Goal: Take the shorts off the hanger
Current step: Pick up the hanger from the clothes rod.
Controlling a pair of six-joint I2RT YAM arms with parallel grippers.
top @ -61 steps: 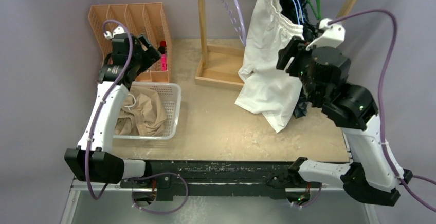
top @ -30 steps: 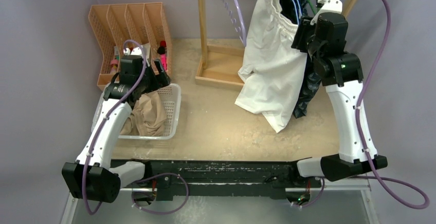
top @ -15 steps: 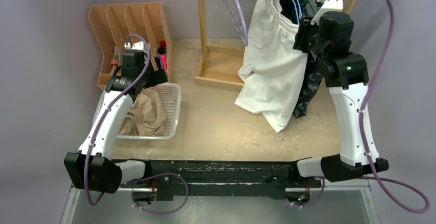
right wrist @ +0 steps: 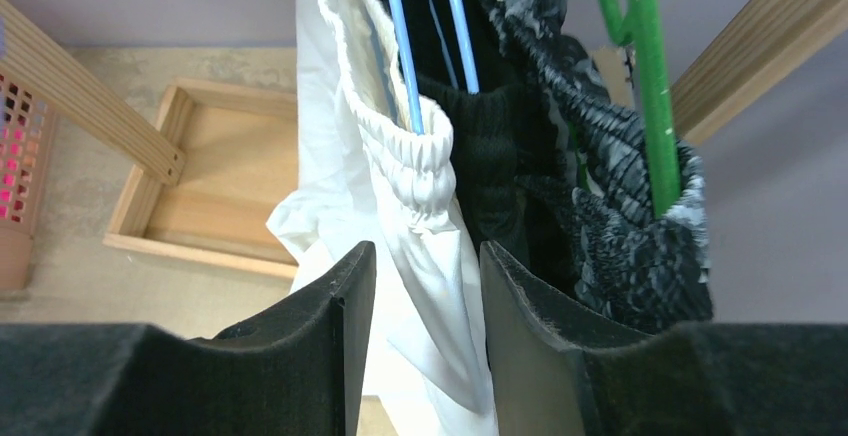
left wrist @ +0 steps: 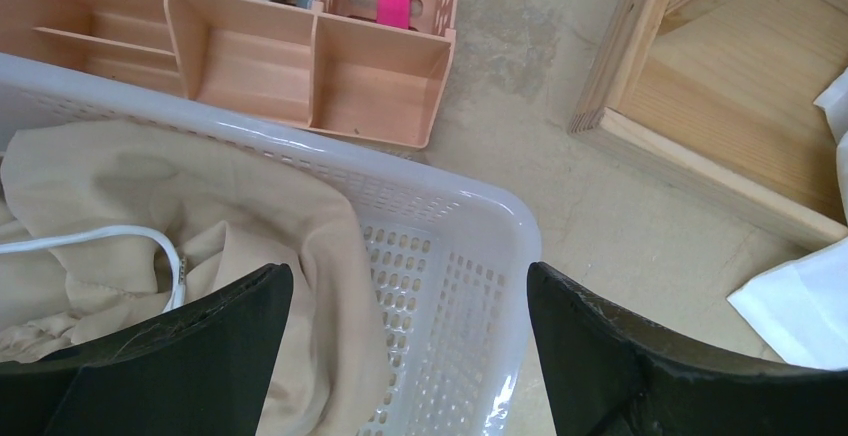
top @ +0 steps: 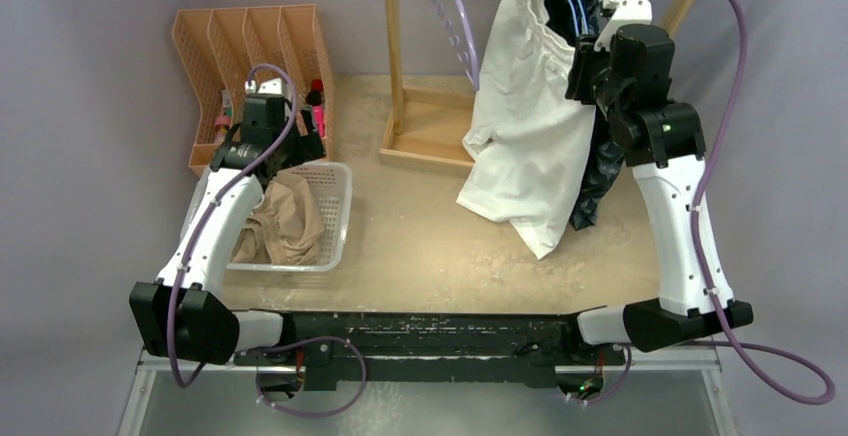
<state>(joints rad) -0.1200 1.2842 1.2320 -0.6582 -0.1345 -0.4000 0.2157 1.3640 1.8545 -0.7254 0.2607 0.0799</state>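
Tan shorts (left wrist: 200,216) lie off-hanger in the white basket (left wrist: 470,206) on the tabletop (top: 430,246), under the left gripper (left wrist: 400,286), whose jaws stand wide apart and empty. Farther back, the right gripper (right wrist: 428,256) straddles the white shorts (right wrist: 420,166) just below the elastic waistband, which is still on the blue hanger (right wrist: 400,46) — grip not confirmable. Recommendation: clamp the thick waistband rather than loose cloth, then lift up and off the hanger arm — without dragging the black shorts (right wrist: 495,156) and patterned shorts (right wrist: 620,226) behind.

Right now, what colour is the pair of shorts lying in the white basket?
Tan; the shorts show best in the left wrist view.
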